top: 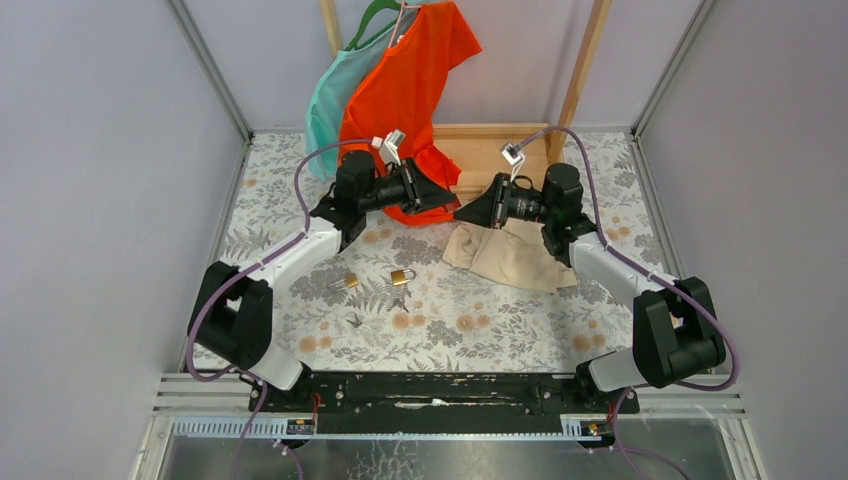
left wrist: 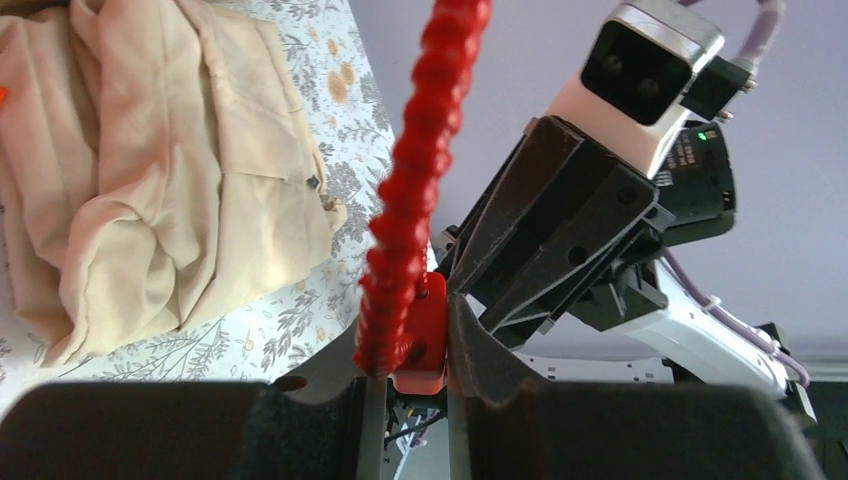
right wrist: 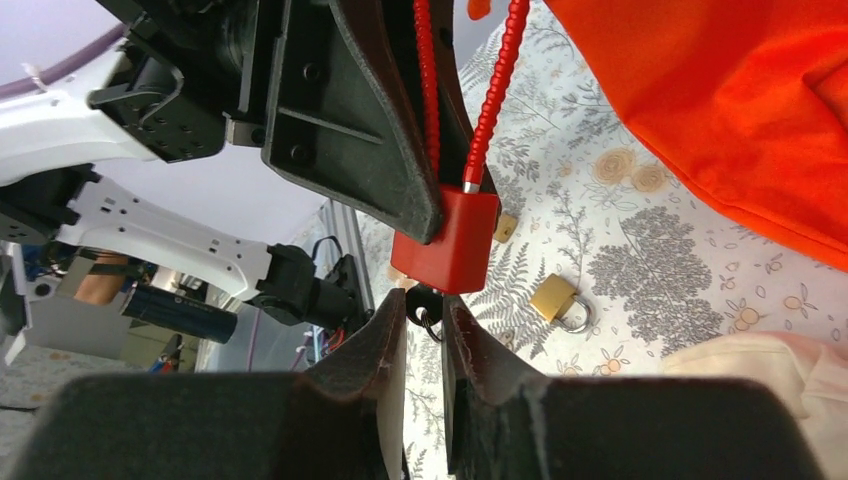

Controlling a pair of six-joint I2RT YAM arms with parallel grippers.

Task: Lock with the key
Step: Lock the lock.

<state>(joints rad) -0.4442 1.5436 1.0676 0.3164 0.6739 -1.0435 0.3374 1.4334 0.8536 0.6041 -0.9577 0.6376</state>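
A red lock body [right wrist: 445,240] with a red ribbed cable [right wrist: 490,100] hangs in the air between my two grippers. My left gripper [left wrist: 408,360] is shut on the red lock body [left wrist: 425,340], and its cable [left wrist: 420,150] rises in front of the camera. My right gripper [right wrist: 425,312] faces it from the other side, shut on the black-headed key [right wrist: 425,298] that sits at the lock's underside. In the top view the left gripper [top: 447,199] and right gripper [top: 463,212] meet tip to tip above the back of the table.
A brass padlock [top: 402,275], a smaller padlock [top: 345,282] and loose keys [top: 355,320] lie on the floral table. A beige cloth [top: 510,255] lies under the right arm. An orange shirt [top: 405,90] and a teal one [top: 335,100] hang on a wooden rack [top: 490,145].
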